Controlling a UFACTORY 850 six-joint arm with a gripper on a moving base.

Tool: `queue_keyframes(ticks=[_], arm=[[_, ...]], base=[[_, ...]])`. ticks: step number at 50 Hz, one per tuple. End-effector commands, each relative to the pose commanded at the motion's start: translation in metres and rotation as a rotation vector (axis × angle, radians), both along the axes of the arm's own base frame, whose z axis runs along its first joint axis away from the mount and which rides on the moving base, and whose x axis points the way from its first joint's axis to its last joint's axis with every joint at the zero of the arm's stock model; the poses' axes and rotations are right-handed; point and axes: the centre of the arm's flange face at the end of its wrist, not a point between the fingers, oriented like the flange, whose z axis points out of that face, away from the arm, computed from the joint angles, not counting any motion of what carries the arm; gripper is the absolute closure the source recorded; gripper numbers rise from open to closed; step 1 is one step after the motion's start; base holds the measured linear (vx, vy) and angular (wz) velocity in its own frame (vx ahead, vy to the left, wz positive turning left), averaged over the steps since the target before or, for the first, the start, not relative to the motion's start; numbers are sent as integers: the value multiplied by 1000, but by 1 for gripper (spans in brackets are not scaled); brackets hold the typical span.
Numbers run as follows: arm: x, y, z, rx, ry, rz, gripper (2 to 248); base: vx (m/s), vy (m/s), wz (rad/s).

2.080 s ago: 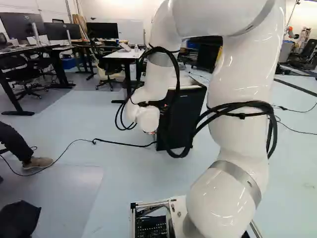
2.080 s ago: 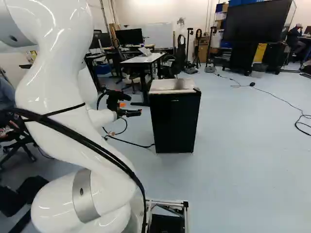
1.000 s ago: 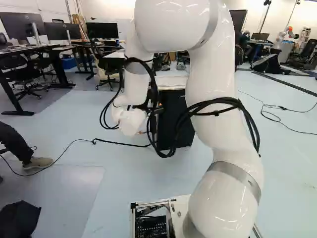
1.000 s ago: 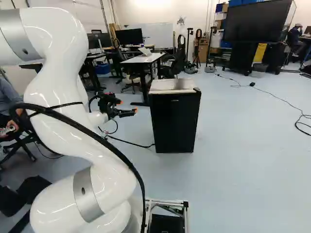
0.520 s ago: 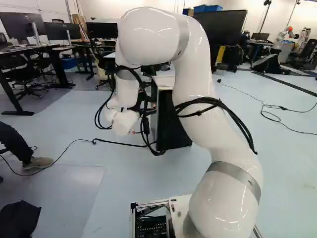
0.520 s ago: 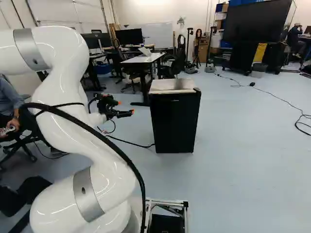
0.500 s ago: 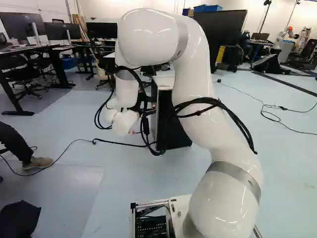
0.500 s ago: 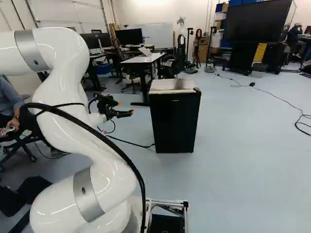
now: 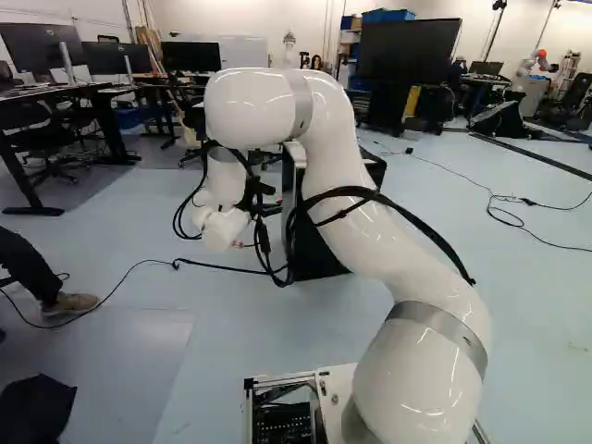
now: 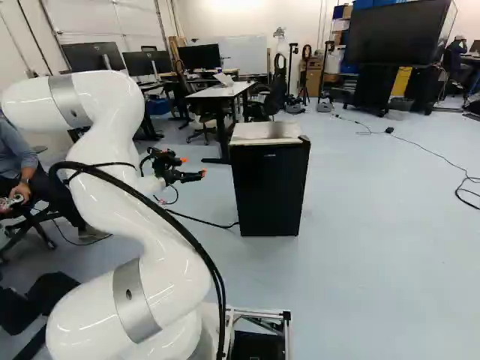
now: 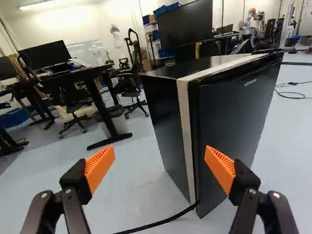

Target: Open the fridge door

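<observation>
Near the fridge (image 10: pixel 270 191), the arm (image 10: pixel 94 184) arches, claw (image 10: pixel 193 166) spread wide

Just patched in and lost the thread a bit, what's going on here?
The white arm has its gripper open and empty beside the small black fridge. The right base view shows a gap between the two, so nothing is being handled right now. The fridge door looks shut, and no pull on it is under way.
</observation>
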Motion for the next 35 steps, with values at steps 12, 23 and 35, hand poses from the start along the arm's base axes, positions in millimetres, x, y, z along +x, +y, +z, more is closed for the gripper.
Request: queue_keyframes(ticks=[12, 23, 35], arm=[[26, 2, -4, 14, -40, -38, 3], [46, -5, -5, 22, -68, -79, 3], [53, -22, -5, 20, -68, -109, 3]], base=[[0, 0, 0], [0, 0, 0], [0, 0, 0]])
